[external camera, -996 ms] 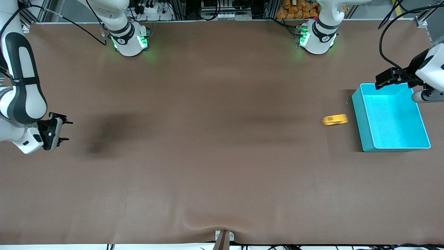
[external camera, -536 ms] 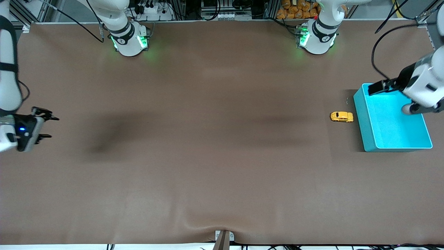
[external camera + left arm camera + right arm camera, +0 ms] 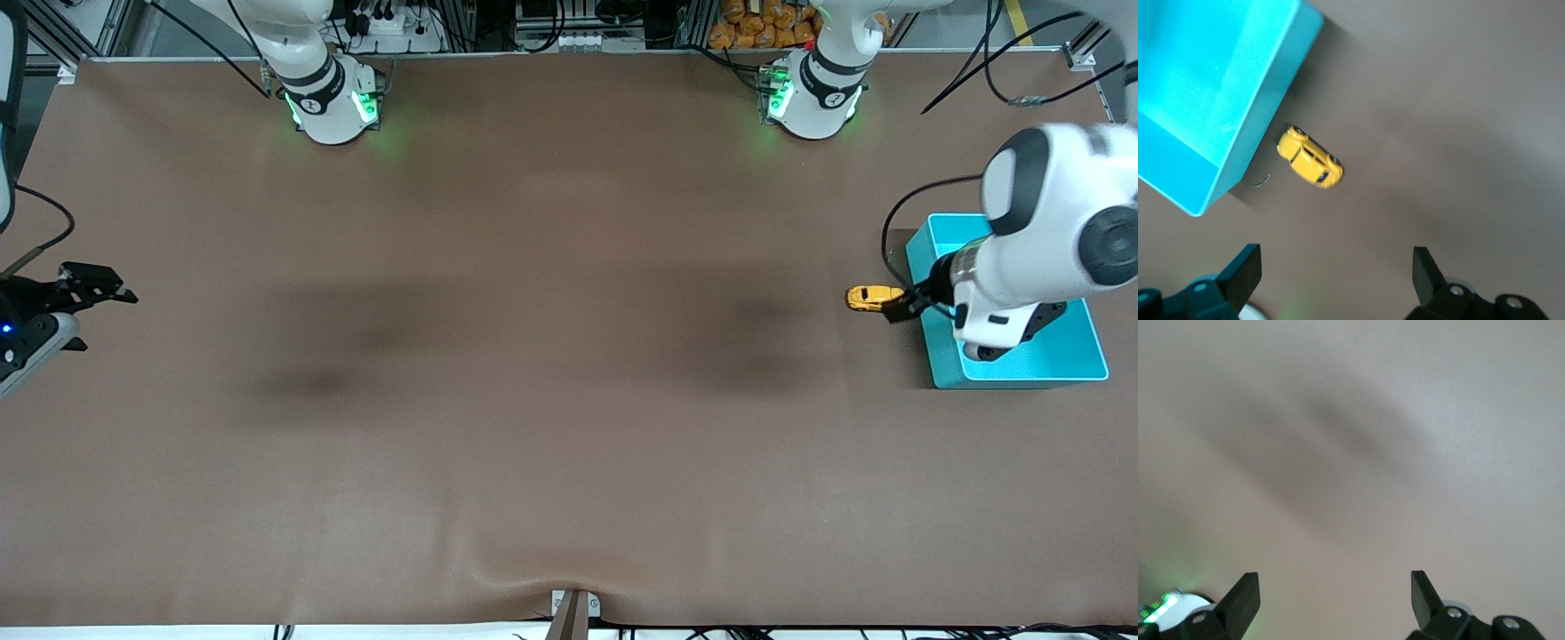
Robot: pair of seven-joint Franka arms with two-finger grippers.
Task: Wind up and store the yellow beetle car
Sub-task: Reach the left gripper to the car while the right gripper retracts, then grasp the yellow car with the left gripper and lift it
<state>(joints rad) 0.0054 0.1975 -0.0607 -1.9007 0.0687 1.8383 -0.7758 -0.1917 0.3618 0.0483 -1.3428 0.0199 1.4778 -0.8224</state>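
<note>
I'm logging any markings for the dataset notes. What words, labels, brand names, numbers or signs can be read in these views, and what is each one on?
None can be read.
Yellow beetle car: no lettering shows.
Turquoise bin: plain walls, no label.
Round marks on the two arm bases: too small to read.

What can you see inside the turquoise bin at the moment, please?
The showing part of the turquoise bin holds nothing; its floor is bare in the left wrist view. The left arm covers much of it from the front. The yellow car sits on the table beside it.
</note>
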